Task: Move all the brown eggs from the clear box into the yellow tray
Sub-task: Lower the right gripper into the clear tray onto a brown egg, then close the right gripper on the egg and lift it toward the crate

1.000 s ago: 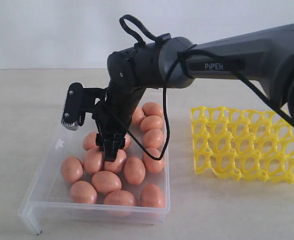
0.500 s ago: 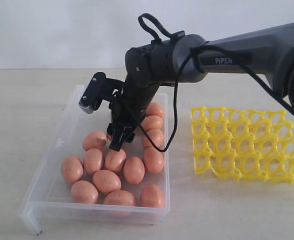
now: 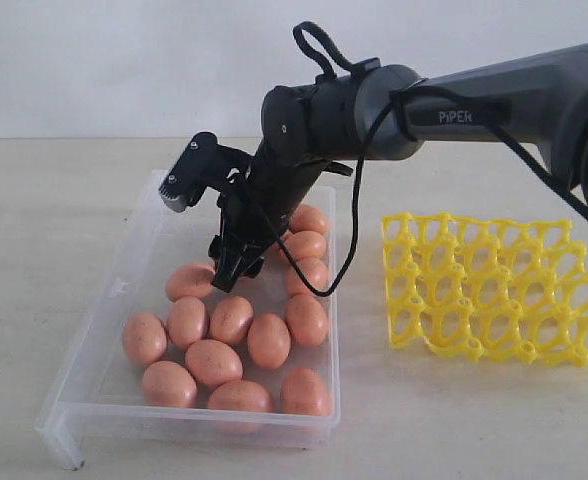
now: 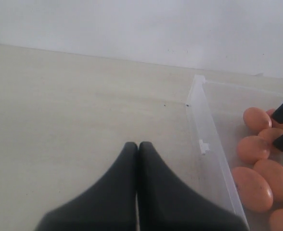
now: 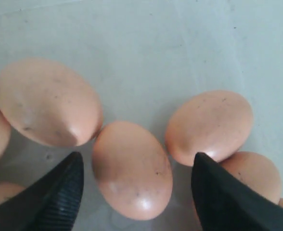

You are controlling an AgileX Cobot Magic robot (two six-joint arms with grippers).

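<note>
Shifted sideways since the earlier frames, right gripper [image 3: 232, 272] hangs over the brown eggs [image 3: 231, 318], jaws apart, gripping nothing. All visible eggs lie in the clear box [image 3: 104, 310]; yellow tray [image 3: 494, 300] sits at its 3 o'clock. Left gripper [image 4: 137, 147], jaws together, is beside the box wall.

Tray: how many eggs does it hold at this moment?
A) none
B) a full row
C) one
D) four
A: every cup of the tray shows empty in the exterior view, and the eggs in sight all lie in the box.
</note>
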